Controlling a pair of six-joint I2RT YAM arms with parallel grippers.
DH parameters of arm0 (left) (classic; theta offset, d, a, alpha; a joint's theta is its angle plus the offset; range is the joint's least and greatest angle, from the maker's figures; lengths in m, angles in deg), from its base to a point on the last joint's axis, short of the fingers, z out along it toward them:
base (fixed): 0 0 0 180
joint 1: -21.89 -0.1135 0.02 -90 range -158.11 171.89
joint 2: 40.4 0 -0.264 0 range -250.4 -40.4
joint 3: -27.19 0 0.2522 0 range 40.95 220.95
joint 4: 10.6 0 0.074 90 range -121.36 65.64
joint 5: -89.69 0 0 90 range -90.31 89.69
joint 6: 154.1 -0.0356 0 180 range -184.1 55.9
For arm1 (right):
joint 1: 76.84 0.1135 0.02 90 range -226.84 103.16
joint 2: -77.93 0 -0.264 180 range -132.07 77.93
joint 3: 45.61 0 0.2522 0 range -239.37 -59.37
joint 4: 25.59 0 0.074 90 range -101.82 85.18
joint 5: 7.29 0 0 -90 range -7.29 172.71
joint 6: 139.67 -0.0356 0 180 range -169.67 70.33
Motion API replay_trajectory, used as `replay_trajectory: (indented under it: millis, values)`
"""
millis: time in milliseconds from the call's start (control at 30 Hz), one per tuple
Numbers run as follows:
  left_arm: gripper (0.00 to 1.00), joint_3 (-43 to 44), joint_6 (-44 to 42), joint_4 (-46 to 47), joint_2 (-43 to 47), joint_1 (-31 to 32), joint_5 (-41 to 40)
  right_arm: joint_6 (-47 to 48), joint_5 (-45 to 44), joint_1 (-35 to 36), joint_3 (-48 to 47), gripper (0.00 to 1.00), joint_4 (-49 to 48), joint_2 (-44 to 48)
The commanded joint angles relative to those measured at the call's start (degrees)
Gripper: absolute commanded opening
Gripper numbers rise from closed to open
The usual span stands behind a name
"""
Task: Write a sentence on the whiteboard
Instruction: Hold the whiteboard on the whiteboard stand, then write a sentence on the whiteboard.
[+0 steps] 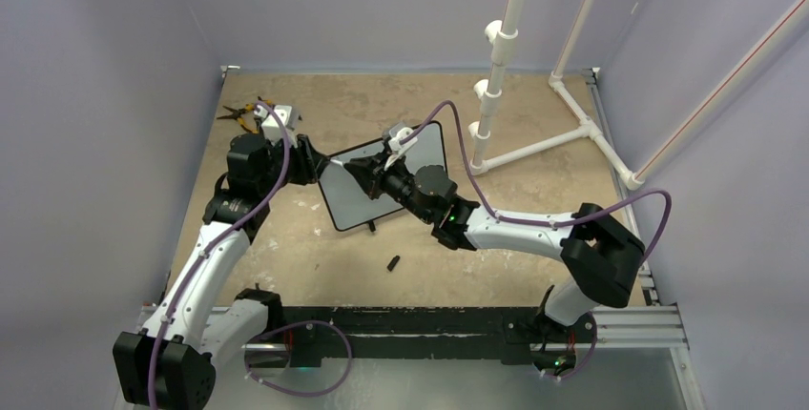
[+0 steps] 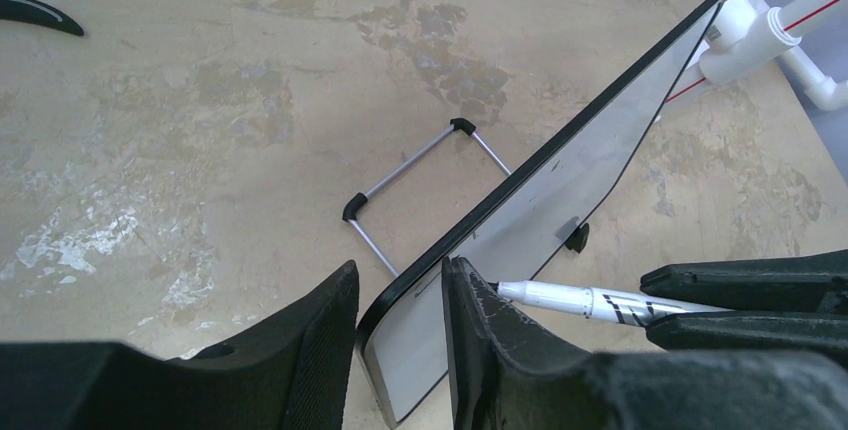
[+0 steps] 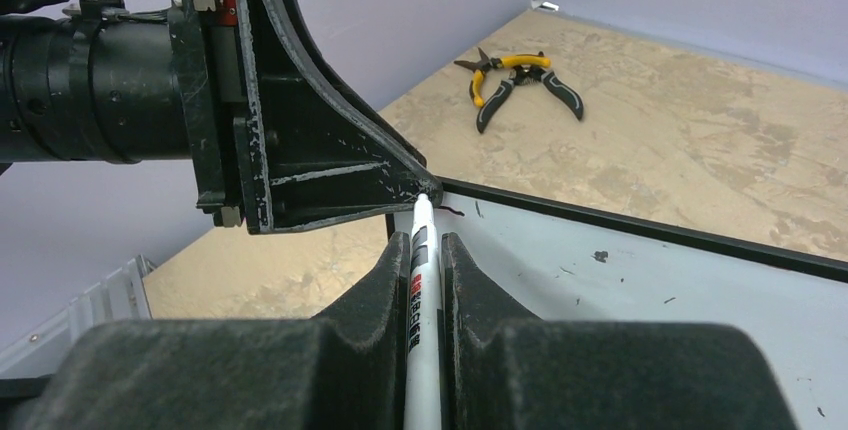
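Observation:
The whiteboard [image 1: 429, 148] stands tilted on the table, black-framed. It also shows in the left wrist view [image 2: 560, 200] and the right wrist view [image 3: 650, 290]. My left gripper [image 1: 320, 164] [image 2: 400, 270] is shut on the board's upper left corner, one finger on each face. My right gripper [image 1: 367, 174] [image 3: 427, 240] is shut on a white marker [image 3: 420, 280] [image 2: 590, 302]. The marker tip touches the board right beside the left finger. Only a short black stroke [image 3: 452, 211] and some specks show; no words of the sentence are visible.
Yellow-handled pliers [image 1: 243, 112] [image 3: 515, 85] lie at the back left. A white PVC pipe frame [image 1: 496, 76] stands at the back right. A small black cap [image 1: 392, 262] lies in front of the board. The board's wire stand [image 2: 420, 165] rests behind it.

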Motion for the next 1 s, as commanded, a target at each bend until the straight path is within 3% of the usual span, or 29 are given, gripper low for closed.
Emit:
replay_trajectory:
  millis: [0, 467, 967]
  values:
    - [0.34, 0.07, 0.52, 1.80, 0.24, -0.27, 1.26, 1.01, -0.05, 0.23, -1.50, 0.00, -1.80, -0.45]
    - [0.25, 0.16, 0.32, 1.40, 0.47, -0.24, -0.19, 0.30, -2.88, 0.23, -1.23, 0.00, -1.17, -0.76]
    - [0.24, 0.20, 0.30, 1.40, 0.39, -0.27, -0.08, 0.13, -3.11, 0.23, -1.90, 0.00, -0.55, -2.91]
